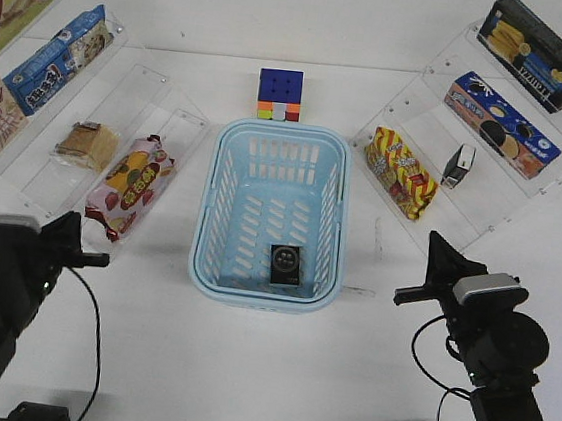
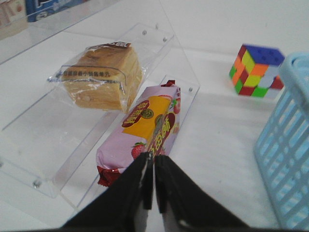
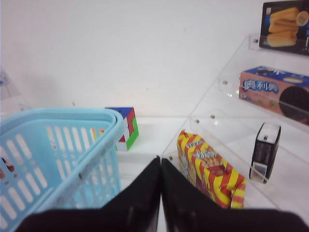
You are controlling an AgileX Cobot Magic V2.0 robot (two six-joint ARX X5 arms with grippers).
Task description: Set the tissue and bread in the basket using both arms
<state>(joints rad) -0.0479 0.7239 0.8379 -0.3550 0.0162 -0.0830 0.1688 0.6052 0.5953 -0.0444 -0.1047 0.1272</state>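
Front view: we are counting two tissue packs, one tissue (image 1: 286, 265) lying in the basket (image 1: 211, 225), a second (image 1: 458, 166) standing on the right shelf; one bread (image 1: 85, 144) sitting on the left shelf.

Left wrist view: left gripper (image 2: 153, 186) is showing fingers pressed together, empty.

Right wrist view: right gripper (image 3: 161, 191) likewise closed, empty.

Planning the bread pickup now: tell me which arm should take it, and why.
Left. The bread lies on the clear shelf on the robot's left, just ahead of the left gripper, and shows in its wrist view. The right gripper sits across the basket, which already holds one tissue.
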